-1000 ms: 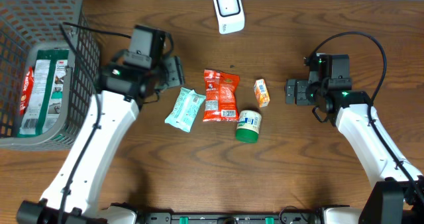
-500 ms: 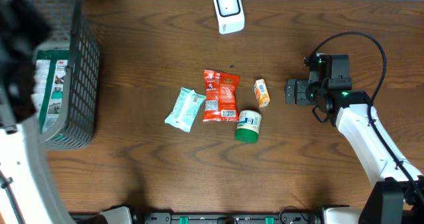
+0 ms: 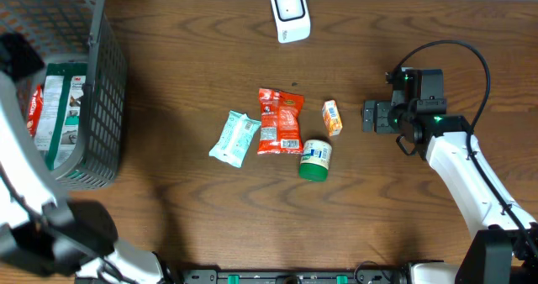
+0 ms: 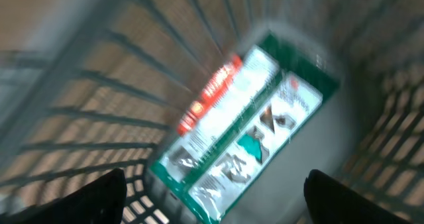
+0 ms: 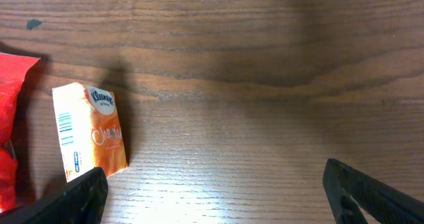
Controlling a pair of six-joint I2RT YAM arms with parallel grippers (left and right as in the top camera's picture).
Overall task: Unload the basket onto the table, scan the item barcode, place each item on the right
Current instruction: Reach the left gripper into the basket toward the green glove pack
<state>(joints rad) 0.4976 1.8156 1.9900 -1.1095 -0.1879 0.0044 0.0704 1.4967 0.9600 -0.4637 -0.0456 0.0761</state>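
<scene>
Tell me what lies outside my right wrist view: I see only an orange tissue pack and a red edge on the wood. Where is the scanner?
Observer: The scanner stands at the far edge of the table, beyond the red packet.
Operator: Anything else near the tissue pack?
Observer: A green-lidded tub lies just nearer the robot than the tissue pack, by the red packet's corner.
Operator: Where is the left arm?
Observer: Its gripper hangs open over the basket, above a green-and-white package inside it.
</scene>
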